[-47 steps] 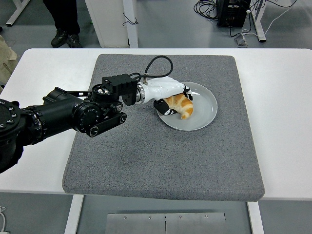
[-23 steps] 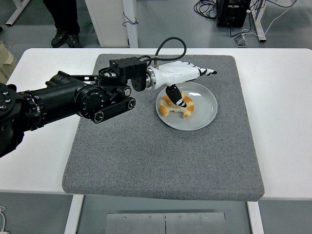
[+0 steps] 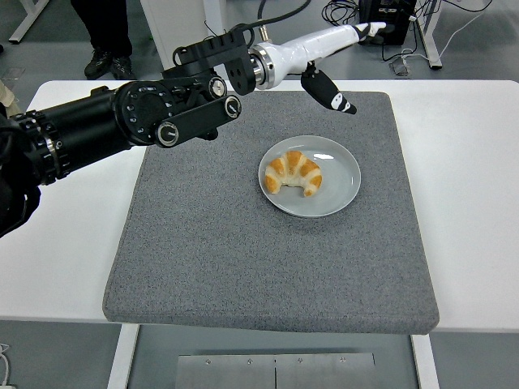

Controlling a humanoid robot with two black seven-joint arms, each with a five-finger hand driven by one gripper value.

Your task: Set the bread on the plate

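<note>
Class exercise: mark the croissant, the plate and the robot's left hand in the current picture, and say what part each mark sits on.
croissant (image 3: pixel 295 173), head view, middle of its curved back.
plate (image 3: pixel 344 183), head view, bare right side inside the rim.
left hand (image 3: pixel 328 50), head view, white palm area, fingers spread.

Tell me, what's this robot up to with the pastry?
The robot's job was putting the bread on a plate. The croissant lies on the grey plate, which sits on a grey mat. The left hand, fingers open and empty, hangs in the air above the mat's far edge. Nothing touches the croissant.
</note>
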